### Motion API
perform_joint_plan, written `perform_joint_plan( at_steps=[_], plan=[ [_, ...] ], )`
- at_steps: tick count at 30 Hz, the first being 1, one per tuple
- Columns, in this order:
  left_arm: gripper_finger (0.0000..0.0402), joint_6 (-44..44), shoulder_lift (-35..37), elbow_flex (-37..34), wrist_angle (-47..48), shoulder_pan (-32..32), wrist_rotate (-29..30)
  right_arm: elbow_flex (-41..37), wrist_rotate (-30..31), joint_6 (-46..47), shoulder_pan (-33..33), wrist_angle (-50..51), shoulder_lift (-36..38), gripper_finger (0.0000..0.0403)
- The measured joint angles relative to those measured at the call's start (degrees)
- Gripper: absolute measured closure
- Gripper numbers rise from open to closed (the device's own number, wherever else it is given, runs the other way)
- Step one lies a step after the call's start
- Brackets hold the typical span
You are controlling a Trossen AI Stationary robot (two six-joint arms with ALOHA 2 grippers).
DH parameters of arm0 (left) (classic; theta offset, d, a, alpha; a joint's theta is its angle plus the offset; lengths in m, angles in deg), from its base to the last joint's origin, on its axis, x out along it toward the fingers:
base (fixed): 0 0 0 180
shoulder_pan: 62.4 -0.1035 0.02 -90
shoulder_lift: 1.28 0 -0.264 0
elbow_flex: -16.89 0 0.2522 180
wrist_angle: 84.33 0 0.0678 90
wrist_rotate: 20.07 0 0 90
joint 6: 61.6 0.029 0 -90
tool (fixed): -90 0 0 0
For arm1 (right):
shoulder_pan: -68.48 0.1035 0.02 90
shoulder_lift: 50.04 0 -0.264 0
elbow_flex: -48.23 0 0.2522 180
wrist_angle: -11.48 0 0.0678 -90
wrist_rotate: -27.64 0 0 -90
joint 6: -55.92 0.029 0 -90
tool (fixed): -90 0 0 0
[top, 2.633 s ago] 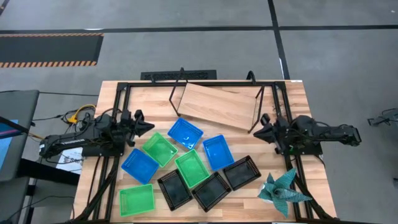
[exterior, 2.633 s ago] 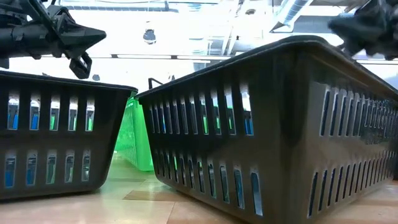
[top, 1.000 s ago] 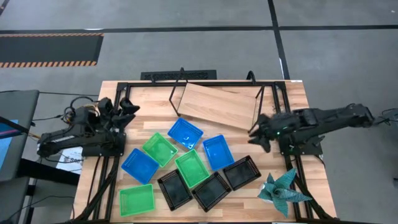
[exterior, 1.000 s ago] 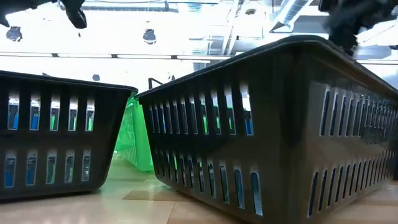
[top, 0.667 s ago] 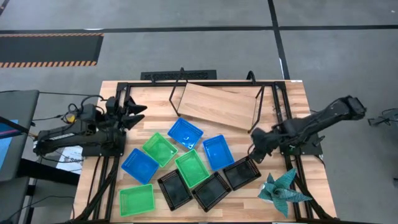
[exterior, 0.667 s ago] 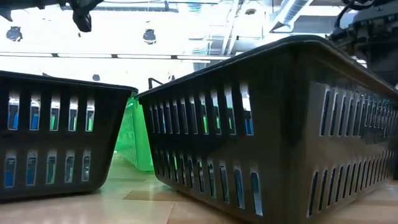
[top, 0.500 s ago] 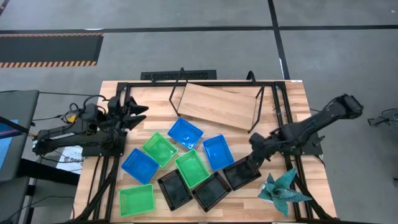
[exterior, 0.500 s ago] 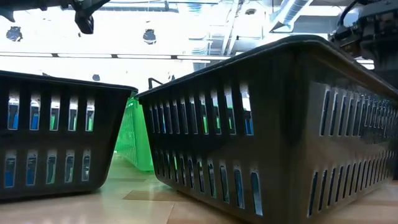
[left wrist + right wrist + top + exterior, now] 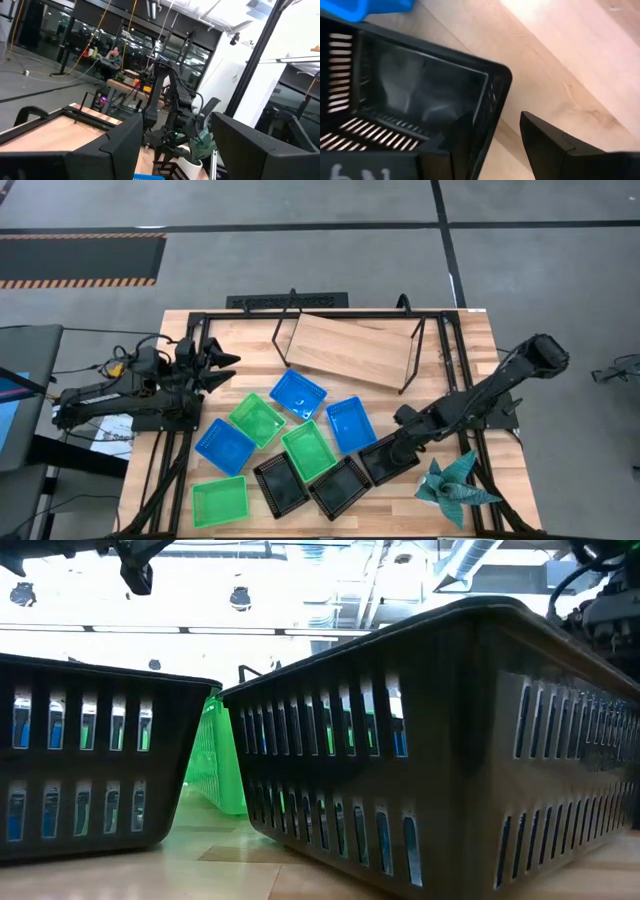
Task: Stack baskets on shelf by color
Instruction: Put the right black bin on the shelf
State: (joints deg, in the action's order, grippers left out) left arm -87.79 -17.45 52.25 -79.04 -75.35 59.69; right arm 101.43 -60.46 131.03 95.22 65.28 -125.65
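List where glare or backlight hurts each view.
Low view: bright ceiling lights behind turn the black baskets into dark silhouettes. Left wrist view: white glare fills one side. Right wrist view: the tabletop washes out pale beyond the black basket that the right gripper straddles. High view: even light, soft shadows.

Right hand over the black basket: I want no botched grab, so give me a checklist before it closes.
1. Right hand open: ok, fingers apart in the right wrist view.
2. Fingers straddle the wall of the rightmost black basket: ok, one finger inside, the other outside.
3. Wall seated deep between the fingers: cannot tell.
4. Shelf top bare for stacking: ok.
5. Left hand clear of the baskets: ok, open beside them.
6. Teal paper plant clear of the lift path: cannot tell.
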Motion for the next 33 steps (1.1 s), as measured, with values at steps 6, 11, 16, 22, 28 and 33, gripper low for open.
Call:
perform_joint_plan(
  at_steps=[6,11,16,22,28,33],
  plan=[
    [0.0175,-0.03,0.03,0.0,0.0,0.0,0.15,0.0,-0.25,0.1,-0.26,-0.02,-1.65,0.0265],
    [0.0175,-0.04,0.03,0.0,0.0,0.0,0.18,0.0,-0.31,0.51,-0.26,0.4,-0.68,0.0369],
    [0.0175,-0.35,0.05,0.0,0.02,0.0,0.21,0.28,-0.54,0.52,-0.26,0.68,0.86,0.0381],
    [0.0175,-1.54,0.05,0.0,0.02,0.0,0.28,4.23,-0.49,-2.95,-0.26,5.2,4.85,0.0394],
    [0.0175,-2.36,0.05,0.0,0.03,0.0,0.37,13.42,0.02,-5.18,-1.71,19.78,10.16,0.0387],
    [0.0175,-2.78,0.05,-0.02,0.04,0.0,0.35,22.66,5.35,-11.88,-4.79,28.91,13.61,0.0392]
  ],
)
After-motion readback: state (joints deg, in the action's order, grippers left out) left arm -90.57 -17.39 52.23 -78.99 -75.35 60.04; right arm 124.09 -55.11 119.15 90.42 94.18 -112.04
